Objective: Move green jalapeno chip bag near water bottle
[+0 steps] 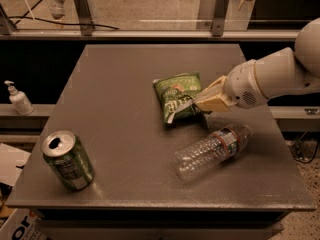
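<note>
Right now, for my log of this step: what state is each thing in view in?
green jalapeno chip bag: gripped at its right edge
claw: at the bag's right edge, shut on it
water bottle: lying on its side, crinkled
soda can: upright, opened
pump bottle: upright, beside the table
</note>
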